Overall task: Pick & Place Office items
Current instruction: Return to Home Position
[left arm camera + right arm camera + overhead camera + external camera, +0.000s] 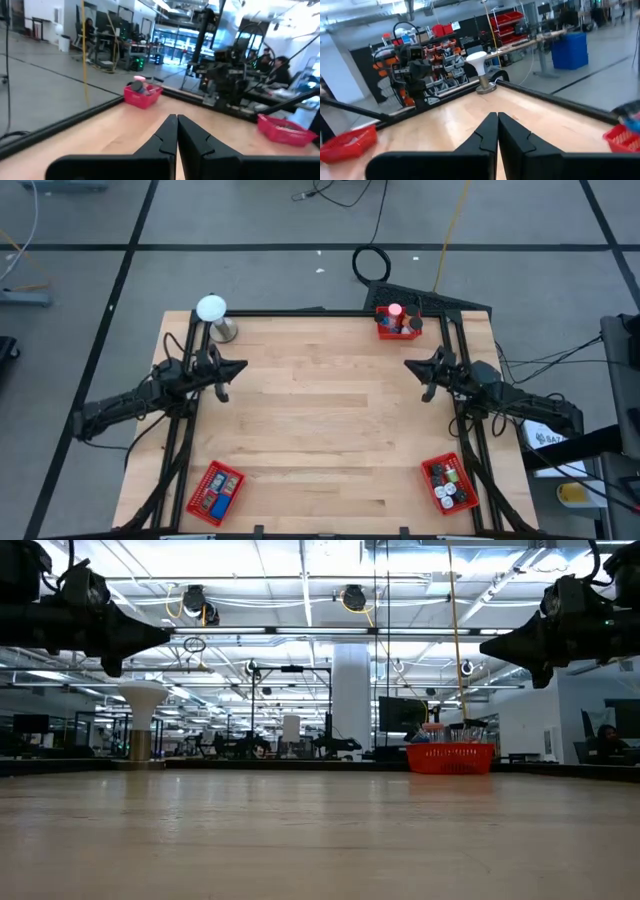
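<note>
high view shows the items (447, 483) lying in three red baskets (228, 470), two at lower corners of the table (320, 430) and one at its upper right. left gripper (240, 367) and right gripper (408, 365) hang above opposite side edges, tips facing inward, fingers pressed together with nothing between. to finish well, i judge each arm should draw back level and slowly, the left minding the ball stand (213, 315) near it.
</note>
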`<state>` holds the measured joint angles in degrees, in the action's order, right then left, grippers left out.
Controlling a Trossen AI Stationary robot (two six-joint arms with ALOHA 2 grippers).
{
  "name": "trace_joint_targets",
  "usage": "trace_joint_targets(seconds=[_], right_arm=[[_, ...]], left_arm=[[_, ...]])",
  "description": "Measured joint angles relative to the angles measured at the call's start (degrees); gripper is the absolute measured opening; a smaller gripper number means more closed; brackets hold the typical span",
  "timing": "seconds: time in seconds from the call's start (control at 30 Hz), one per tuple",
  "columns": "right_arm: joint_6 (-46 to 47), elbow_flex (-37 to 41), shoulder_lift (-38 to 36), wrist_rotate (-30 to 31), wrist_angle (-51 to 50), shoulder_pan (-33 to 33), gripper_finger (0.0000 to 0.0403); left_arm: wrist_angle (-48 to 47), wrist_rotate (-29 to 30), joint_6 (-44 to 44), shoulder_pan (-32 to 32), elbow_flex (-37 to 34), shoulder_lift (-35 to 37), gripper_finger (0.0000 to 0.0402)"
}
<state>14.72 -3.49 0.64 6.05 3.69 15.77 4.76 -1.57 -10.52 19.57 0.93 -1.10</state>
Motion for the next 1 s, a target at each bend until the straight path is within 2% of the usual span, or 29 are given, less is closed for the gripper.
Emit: trace_joint_targets(seconds=[0.13,0.27,1.0], right_arm=[[1.7,0.0,0.2,-0.1,-0.3,0.0,0.0004],[-0.9,0.0,0.2,-0.1,-0.3,0.0,0.0004],[-0.5,0.1,0.2,-0.1,1.1,0.0,0.0004]], left_arm=[[-0.9,-0.4,-3.6,-1.5,0.0,0.0,0.001],[-1.2,-0.5,-3.3,-2.0,0.0,0.0,0.001],[-0.9,-0.4,-3.2,-2.0,0.0,0.0,0.001]])
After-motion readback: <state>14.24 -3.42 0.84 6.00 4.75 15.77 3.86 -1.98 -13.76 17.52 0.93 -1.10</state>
